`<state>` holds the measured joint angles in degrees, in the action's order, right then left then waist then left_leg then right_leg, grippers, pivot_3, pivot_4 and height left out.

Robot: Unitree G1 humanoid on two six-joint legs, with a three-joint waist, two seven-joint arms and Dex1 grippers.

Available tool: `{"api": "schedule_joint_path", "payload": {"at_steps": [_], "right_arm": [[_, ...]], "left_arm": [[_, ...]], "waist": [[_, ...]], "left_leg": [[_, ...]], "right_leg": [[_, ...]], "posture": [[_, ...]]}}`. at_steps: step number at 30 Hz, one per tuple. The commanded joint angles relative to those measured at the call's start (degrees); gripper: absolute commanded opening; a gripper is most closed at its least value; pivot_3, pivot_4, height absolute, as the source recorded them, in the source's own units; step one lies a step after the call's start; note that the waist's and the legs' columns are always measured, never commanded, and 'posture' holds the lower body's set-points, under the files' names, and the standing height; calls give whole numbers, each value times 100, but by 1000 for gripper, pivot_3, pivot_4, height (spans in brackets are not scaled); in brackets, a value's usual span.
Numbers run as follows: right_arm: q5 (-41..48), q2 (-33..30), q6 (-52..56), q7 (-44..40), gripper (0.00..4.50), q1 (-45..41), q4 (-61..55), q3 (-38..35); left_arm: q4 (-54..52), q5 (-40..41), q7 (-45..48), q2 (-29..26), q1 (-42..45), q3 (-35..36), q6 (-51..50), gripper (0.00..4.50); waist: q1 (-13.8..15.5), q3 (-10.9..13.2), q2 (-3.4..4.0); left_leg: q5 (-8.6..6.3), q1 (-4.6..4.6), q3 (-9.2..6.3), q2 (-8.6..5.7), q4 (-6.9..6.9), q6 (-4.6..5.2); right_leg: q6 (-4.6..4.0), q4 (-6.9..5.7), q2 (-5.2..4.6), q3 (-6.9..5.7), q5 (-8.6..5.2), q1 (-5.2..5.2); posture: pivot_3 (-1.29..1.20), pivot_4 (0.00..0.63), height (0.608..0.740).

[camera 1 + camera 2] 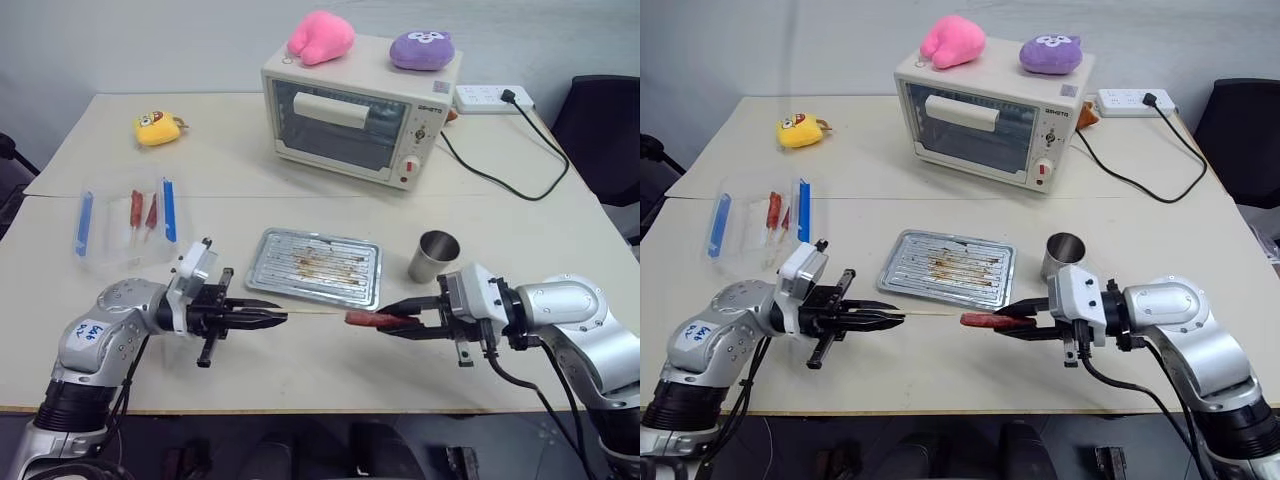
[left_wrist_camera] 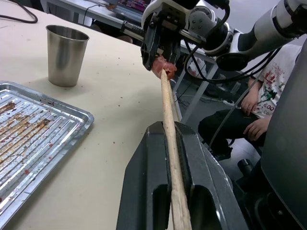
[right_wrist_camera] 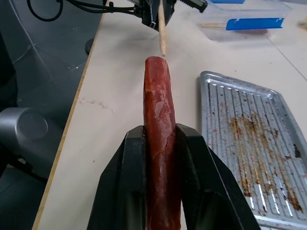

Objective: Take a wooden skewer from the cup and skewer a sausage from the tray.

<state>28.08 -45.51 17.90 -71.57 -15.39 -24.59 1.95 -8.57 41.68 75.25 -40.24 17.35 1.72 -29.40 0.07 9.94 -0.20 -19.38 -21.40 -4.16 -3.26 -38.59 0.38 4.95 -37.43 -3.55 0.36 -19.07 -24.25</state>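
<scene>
My left gripper (image 1: pixel 278 316) is shut on the wooden skewer (image 1: pixel 315 314), a thin pale stick that points level toward the right. My right gripper (image 1: pixel 382 320) faces it, shut on a reddish-brown sausage (image 1: pixel 363 320) that sticks out past its fingers. The skewer's tip (image 2: pixel 164 76) is just short of the sausage's free end (image 2: pixel 163 66); it has not gone in. Both are held above the table, just in front of the silver tray (image 1: pixel 270 255), whose ridged bottom is smeared with grease. The metal cup (image 1: pixel 434 256) stands to the right of the tray, behind my right gripper.
A toaster oven (image 1: pixel 355 115) stands at the back with a pink plush (image 1: pixel 320 38) and a purple plush (image 1: pixel 422 50) on top. A clear box with blue sides (image 1: pixel 125 220) lies at the left, a yellow toy (image 1: pixel 158 128) behind it. A power strip (image 1: pixel 490 97) lies at the back right.
</scene>
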Motion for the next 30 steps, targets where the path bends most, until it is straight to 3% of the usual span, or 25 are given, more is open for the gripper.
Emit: {"api": "schedule_joint_path", "payload": {"at_steps": [1,22,30], "right_arm": [[28,-45,-64,15,860,-107,-93,-31],[53,-30,-4,33,860,-242,-69,64],[49,91,254,155,860,-721,-88,391]], "left_arm": [[-153,15,14,16,83,16,10,0],[-70,-73,45,66,166,-69,31,0],[-41,-148,69,142,220,-157,32,0]], "waist": [[2,0,0],[6,0,0],[1,0,0]], "left_leg": [[0,0,0,0,-2,0],[-3,0,0,0,-10,3],[-3,0,0,0,-12,3]], "right_leg": [[0,0,0,0,0,0],[0,-3,0,0,0,2],[0,-5,1,0,0,2]], "posture": [[0,150,740],[0,150,740],[0,150,740]]}}
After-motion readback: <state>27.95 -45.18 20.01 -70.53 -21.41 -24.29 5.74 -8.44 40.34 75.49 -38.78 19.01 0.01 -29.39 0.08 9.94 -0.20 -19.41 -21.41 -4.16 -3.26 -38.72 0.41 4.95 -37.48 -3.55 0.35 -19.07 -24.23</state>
